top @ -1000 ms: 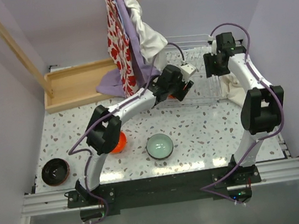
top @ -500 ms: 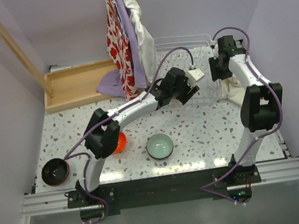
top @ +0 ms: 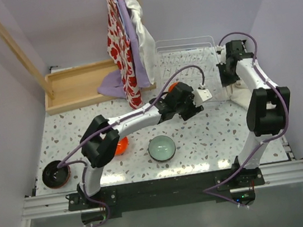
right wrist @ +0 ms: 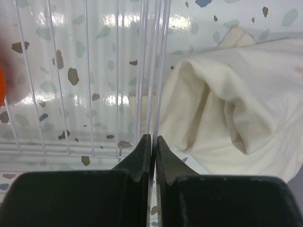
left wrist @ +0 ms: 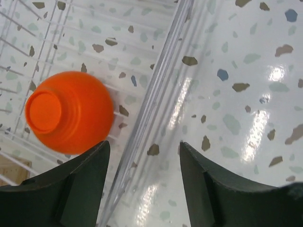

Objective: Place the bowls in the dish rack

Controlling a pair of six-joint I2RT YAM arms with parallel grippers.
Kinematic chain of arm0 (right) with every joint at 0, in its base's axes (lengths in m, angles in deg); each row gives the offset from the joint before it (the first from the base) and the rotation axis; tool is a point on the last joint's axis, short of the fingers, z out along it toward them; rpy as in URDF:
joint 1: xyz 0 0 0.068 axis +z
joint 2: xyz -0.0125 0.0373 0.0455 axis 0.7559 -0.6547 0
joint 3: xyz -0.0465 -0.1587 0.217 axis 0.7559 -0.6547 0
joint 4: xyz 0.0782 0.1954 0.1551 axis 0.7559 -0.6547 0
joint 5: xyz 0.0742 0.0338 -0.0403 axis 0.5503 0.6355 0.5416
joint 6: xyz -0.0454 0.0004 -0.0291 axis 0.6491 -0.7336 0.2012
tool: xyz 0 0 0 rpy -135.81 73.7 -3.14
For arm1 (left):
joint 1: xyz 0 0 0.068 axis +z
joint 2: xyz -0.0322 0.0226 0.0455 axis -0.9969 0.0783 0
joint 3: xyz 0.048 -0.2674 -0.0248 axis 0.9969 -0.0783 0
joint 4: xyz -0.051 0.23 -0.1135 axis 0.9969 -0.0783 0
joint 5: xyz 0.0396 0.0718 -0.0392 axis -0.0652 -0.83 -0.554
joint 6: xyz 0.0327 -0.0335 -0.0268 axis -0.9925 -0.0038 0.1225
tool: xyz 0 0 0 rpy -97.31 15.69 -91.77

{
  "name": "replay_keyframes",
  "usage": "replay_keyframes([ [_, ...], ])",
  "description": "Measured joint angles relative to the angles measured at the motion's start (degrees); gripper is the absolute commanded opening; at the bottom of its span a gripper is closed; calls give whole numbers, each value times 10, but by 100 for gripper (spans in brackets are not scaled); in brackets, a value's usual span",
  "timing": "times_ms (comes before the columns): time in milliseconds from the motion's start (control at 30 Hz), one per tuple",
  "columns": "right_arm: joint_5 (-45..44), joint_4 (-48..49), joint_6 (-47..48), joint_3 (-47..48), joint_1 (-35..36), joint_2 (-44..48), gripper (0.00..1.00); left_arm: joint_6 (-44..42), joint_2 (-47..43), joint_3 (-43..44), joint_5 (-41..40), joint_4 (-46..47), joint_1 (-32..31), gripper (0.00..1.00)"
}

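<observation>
Bowls counted: four, all round and glossy. One orange bowl (left wrist: 68, 111) is seen upturned inside the white thin-wire rack (top: 189, 57), its ringed foot showing, just beside the clear rim. A second orange bowl (top: 122, 146), a mint bowl (top: 161, 147) and a dark bowl (top: 55, 174) are seen on the speckled bench (top: 211, 133). Left fingers (left wrist: 71, 189) are held apart over the rim, nothing between them. Right fingers (right wrist: 137, 161) are pinched together on one rack wire, beside creased cream cloth (right wrist: 236, 104).

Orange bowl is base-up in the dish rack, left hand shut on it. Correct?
Not quite: the left wrist view shows the left hand open, its fingers clear of the orange bowl. The bowl does sit base-up in the dish rack.
</observation>
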Motion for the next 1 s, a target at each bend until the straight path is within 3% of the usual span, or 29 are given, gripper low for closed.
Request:
replay_keyframes([
  [300,11,-15,58,-74,-27,70,0,-35,-171,-86,-24,-24,2,65],
  [633,22,-32,52,-127,-31,115,2,-59,-339,-177,-42,-72,2,66],
  [667,25,-34,47,-127,-32,115,21,-61,-353,-185,-42,-84,2,66],
  [767,33,-45,31,-127,-33,115,44,-69,-402,-210,-36,-130,2,67],
  [867,38,-74,20,-127,-31,115,55,-93,-466,-256,-19,-173,2,67],
  [900,39,-80,17,-127,-31,117,66,-101,-491,-276,-12,-188,2,68],
  [1000,37,-104,13,-127,-32,142,71,-121,-551,-318,0,-249,2,66],
])
